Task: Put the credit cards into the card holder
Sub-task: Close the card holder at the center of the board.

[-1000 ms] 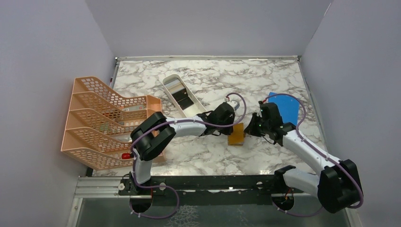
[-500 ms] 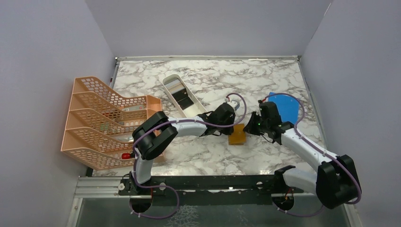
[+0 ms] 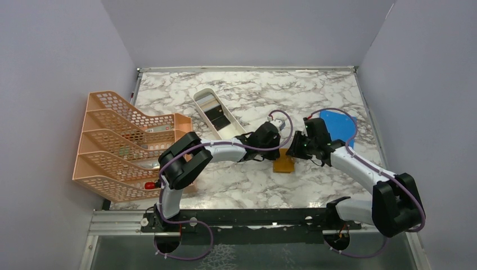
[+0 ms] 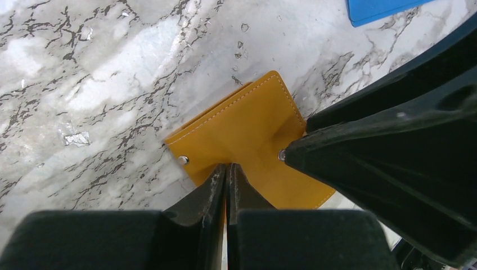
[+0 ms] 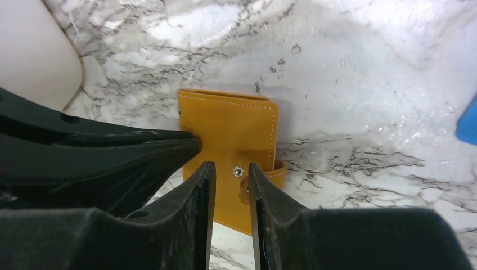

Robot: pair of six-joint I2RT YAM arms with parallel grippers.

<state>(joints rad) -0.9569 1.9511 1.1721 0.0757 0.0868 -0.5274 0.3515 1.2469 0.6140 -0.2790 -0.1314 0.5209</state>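
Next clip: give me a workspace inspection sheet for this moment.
Surface: marble-patterned table, no damage seen.
Job's things: card holder folded, lying flat between both pincers; dark and pale credit cards seemingly in the white tray.
Clutter: peach mesh rack left; blue sheet right.
Grippers: left pincer nearly closed, seemingly pinching the holder's edge; right pincer narrowly open, straddling the snap button.
Cables: purple cables along both arms, no snag seen.
Surroundings: plain pale walls on three sides.

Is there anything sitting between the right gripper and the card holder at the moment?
Nothing visible. In the right wrist view the right gripper sits directly over the card holder, narrowly parted fingers either side of its snap. The left gripper meets the holder's edge from the side, not between.
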